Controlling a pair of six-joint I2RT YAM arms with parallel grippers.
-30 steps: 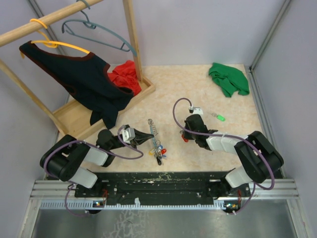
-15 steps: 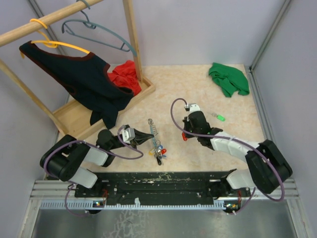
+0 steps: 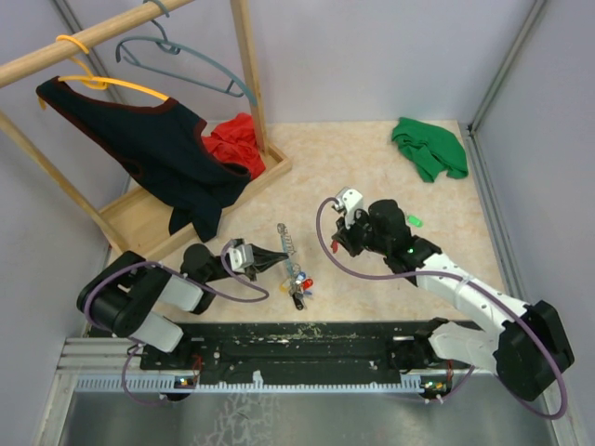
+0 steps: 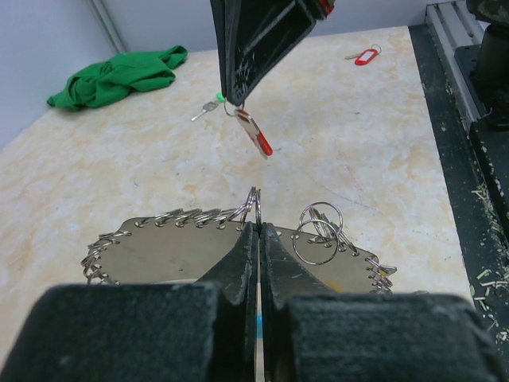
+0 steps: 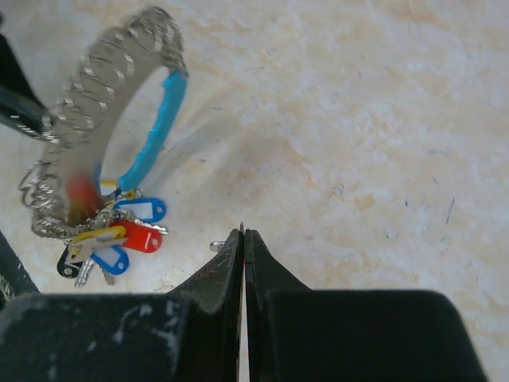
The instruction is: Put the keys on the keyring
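1. My left tool is pinched shut on the silvery coil of the keyring, holding the loop upright. The tag cluster sits low, just beside the tool's tips. I judge this grip should stay put, so the other arm has a steady target.
2. Ahead of the left tool and above its tips, my right tool is closed on the red key. The key dangles tilted below the tips, hanging from its small ring.
3. The step in hand, I judge, is threading that key. I would lower it slowly toward the coil, ring first, because a dangling key may swing and miss the opening.
4. The green key lies on the desk, to the right of the right tool beyond its wrist. It is not yet picked up.
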